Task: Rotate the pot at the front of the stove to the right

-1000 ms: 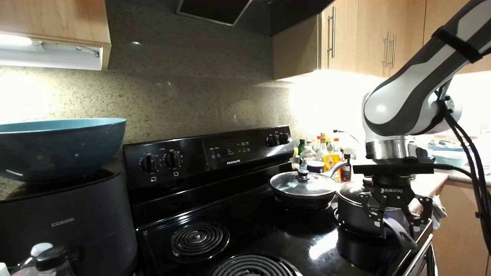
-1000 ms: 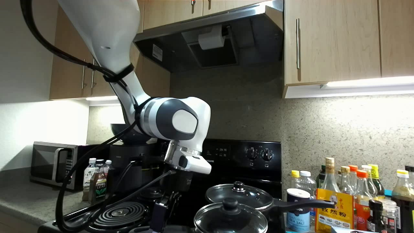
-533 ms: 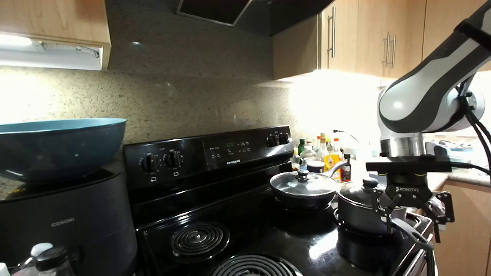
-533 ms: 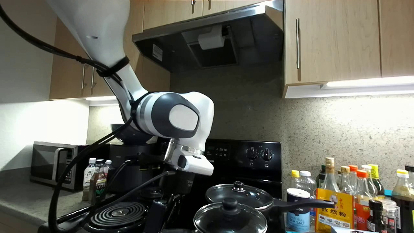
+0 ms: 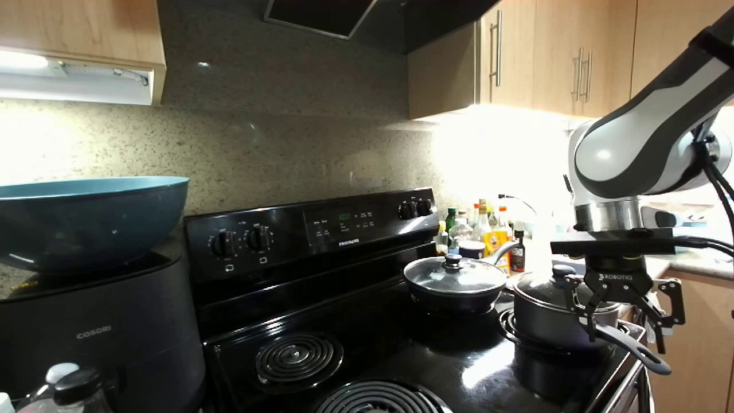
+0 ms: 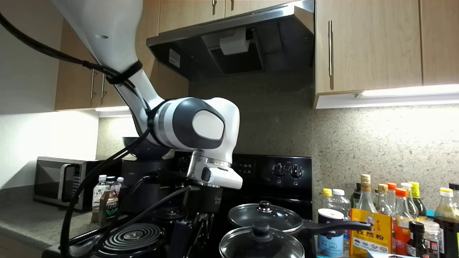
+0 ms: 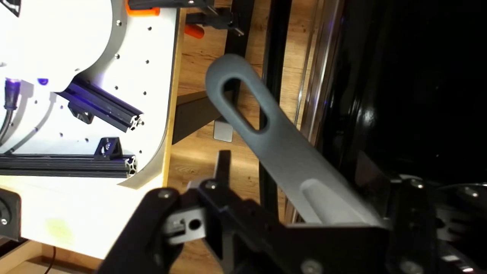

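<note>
Hanging with fingers wide apart either side of the handle, my gripper clasps nothing; just beside it on the stove, the pot looks sturdy, and I expect an easy swivel if grasped mid-handle.

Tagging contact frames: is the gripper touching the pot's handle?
Cannot tell. In an exterior view, the gripper overlaps the pot's handle at its root, without showing depth; in the wrist view, the gripper hides that part.
</note>
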### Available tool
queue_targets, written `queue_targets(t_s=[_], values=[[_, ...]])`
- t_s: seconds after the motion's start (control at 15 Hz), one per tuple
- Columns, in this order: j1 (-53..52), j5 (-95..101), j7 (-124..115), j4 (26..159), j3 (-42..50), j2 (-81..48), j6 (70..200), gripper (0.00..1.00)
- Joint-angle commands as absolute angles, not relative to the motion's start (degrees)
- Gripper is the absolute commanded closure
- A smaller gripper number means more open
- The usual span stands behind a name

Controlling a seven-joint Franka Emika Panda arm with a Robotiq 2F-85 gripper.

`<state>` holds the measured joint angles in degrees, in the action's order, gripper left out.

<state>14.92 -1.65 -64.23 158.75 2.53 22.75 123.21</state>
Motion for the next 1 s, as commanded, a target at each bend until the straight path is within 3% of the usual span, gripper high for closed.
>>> queue_targets(t_s=[0.0, 0.13, 0.6, 0.8, 0.87, 0.93], values=[[15.47, 0.87, -66.53, 159.56, 1.52, 24.53, 123.11, 0.35], [14.69, 0.71, -64.65, 159.56, 1.67, 24.73, 123.3, 0.32], [9.96, 0.55, -53.3, 155.92, 1.05, 21.28, 125.56, 0.79], [9.33, 1.28, -49.48, 153.89, 0.35, 19.79, 122.35, 0.88], [9.31, 0.78, -48.88, 153.45, 0.47, 19.01, 122.14, 0.39], [9.38, 0.66, -48.83, 152.93, 0.42, 18.27, 121.79, 0.4]])
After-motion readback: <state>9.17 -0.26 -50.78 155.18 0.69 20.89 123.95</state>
